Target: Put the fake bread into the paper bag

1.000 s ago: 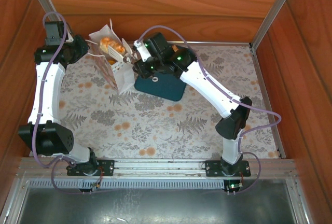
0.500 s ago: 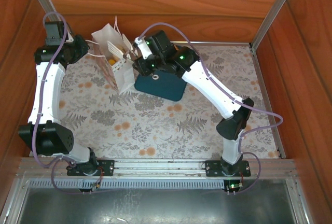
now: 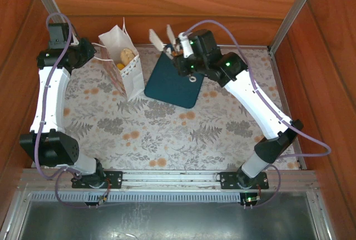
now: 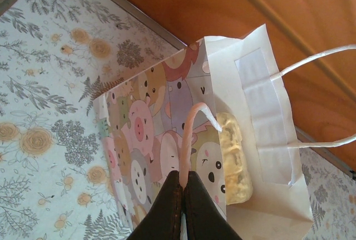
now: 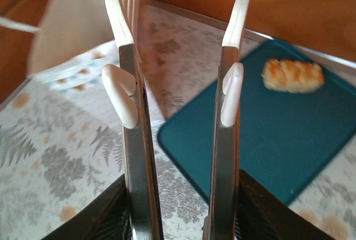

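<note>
The paper bag stands upright at the back left, mouth open, and a tan fake bread lies inside it. In the left wrist view the bag's side has cartoon animals, and a pale bread rests inside. My left gripper is shut on the bag's pinkish loop handle. My right gripper hovers open and empty over the teal tray's far corner, right of the bag. One braided bread lies on the tray, beyond my open right gripper.
The dark teal tray lies just right of the bag on the floral cloth. Wooden walls close in the back and both sides. A metal rail runs along the back edge.
My right gripper has pulled out of the bag's mouth and swung right over the tray, now empty. A bread stays in the bag. The left gripper keeps its hold on the handle.
</note>
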